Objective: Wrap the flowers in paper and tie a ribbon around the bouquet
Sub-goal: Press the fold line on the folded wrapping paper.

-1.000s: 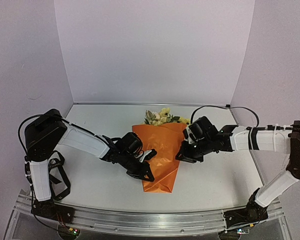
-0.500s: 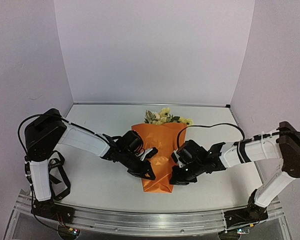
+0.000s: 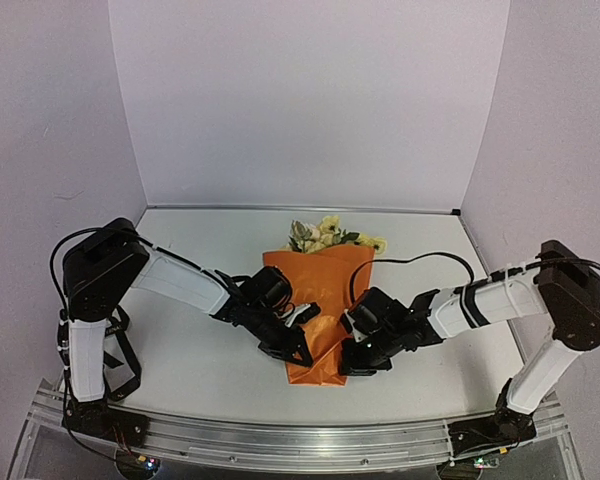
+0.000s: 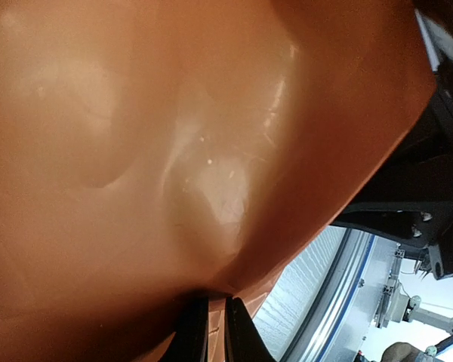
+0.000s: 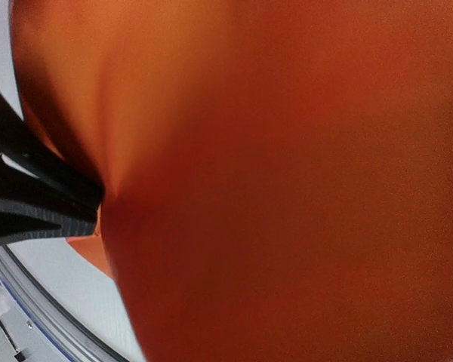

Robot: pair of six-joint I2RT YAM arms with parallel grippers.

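The bouquet [image 3: 320, 300] lies mid-table, a cone of orange paper [image 4: 174, 151] with the pale yellow flowers [image 3: 325, 235] at its far, wide end. My left gripper [image 3: 300, 354] is at the cone's lower left edge. In the left wrist view its fingers [image 4: 195, 335] are shut on a fold of the paper. My right gripper [image 3: 348, 364] presses against the cone's lower right corner. Paper [image 5: 287, 188] fills the right wrist view and hides its fingers, so whether they pinch the sheet cannot be told. The ribbon is on the table by the left arm's base.
The white table [image 3: 200, 370] ends in an aluminium rail [image 3: 280, 442] along the near edge. Lilac walls close in the back and both sides. Black cables [image 3: 120, 352] hang by the left arm's base. The left gripper's black tip [image 5: 38, 204] shows in the right wrist view.
My right gripper has swung from the cone's upper right side down to its lower right corner and closed. The left gripper kept its hold and shifted slightly right.
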